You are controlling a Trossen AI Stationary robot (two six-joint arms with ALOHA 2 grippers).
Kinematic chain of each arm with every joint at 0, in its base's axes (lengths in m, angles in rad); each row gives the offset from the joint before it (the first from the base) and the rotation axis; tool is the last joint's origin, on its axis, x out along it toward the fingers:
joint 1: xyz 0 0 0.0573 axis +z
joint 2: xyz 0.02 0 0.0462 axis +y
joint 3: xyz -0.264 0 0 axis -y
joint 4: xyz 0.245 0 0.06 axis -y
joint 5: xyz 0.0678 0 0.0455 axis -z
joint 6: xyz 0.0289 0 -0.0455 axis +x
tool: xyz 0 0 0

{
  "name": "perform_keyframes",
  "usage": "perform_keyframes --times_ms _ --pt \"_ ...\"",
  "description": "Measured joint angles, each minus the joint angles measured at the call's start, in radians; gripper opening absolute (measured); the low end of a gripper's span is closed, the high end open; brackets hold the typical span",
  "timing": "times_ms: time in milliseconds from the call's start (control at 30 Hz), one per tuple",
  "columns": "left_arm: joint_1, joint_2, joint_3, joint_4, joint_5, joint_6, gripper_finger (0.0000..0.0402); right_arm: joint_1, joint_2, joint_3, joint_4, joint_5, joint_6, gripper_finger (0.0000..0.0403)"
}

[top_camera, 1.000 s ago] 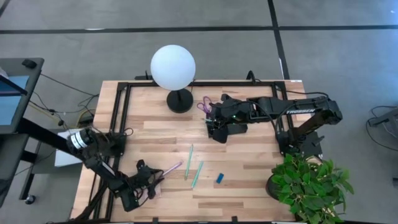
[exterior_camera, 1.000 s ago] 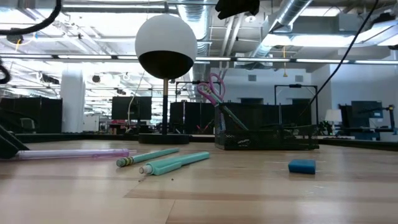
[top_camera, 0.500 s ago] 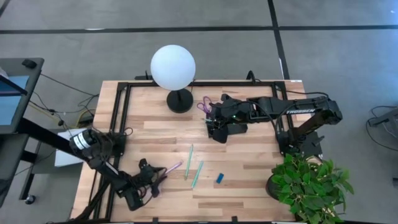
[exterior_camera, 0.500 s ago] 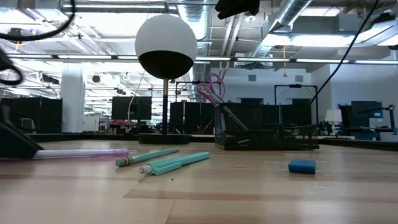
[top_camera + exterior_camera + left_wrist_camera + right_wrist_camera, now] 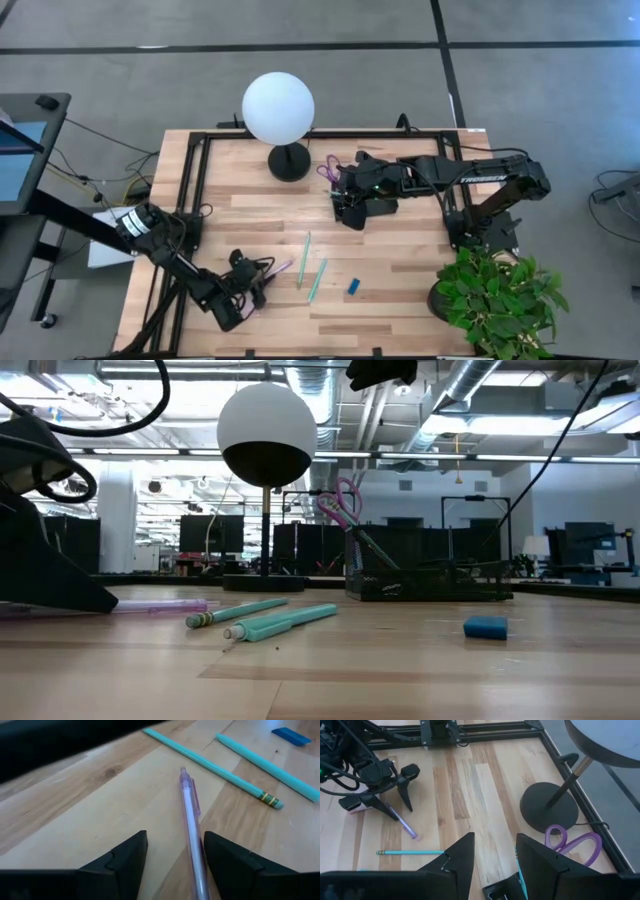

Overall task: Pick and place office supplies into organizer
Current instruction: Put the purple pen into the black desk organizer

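While the purple pen [image 5: 192, 827] lies flat near the counter's [image 5: 250, 215] front-left corner, the left claw [image 5: 172, 857] is set astride it, fingers apart. The right claw [image 5: 492, 852], fingers parted, is held over the organizer [image 5: 362, 205] toward the counter's back edge.

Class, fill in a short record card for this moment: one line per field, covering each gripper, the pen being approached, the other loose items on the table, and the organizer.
left gripper: open, low at the table's front left, fingers either side of the purple pen
purple pen: flat on the wood, not lifted
right gripper: open, above the organizer
organizer: near the table's middle back, scissors standing in it
loose items: teal pencil, teal pen, blue eraser
lamp: back of table, left of the organizer
plant: front right corner
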Motion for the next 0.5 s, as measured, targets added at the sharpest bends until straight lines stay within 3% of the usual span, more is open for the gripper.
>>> perform_keyframes --times_ms 133,367,500 --pt "0.01 -0.001 -0.001 -0.007 0.004 -0.004 0.0149 0.0 0.0 0.0 0.0 0.0 0.0 0.0137" --pt "0.012 -0.001 -0.004 -0.02 -0.018 -0.06 0.0025 0.0 0.0 0.0 0.0 0.0 -0.009 0.0139" --pt "0.013 -0.004 -0.005 -0.02 -0.032 -0.118 0.0023 0.0 0.0 0.0 0.0 0.0 -0.01 0.0137"
